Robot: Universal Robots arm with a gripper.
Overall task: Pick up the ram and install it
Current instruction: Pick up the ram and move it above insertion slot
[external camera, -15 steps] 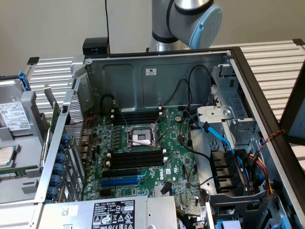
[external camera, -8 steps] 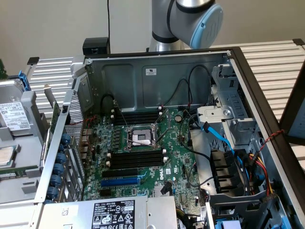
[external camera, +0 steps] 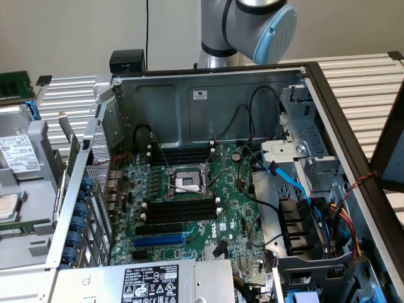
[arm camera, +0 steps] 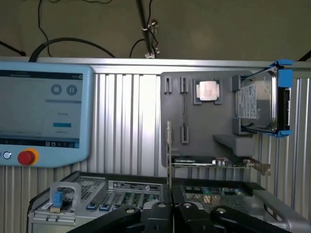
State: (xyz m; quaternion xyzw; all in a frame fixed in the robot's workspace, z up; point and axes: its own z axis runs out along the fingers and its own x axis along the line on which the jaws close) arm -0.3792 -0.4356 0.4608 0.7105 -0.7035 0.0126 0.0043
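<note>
The ram (arm camera: 168,160), seen edge-on, was held near its middle in the tool (arm camera: 172,210), which was clenched on it, with the computer case (arm camera: 97,194) close by and a grey parts holder (arm camera: 204,126) on the ribbed desk (arm camera: 126,121) beyond.

Exterior view: the arm (external camera: 252,25) is cut off at twelve o'clock; a green board (external camera: 12,83) at ten o'clock runs off the edge. Wrist view: the gripper (arm camera: 172,211) is cropped, the ram (arm camera: 168,145) it clamps shows edge-on, and text on the screen (arm camera: 39,107) is unreadable.
</note>
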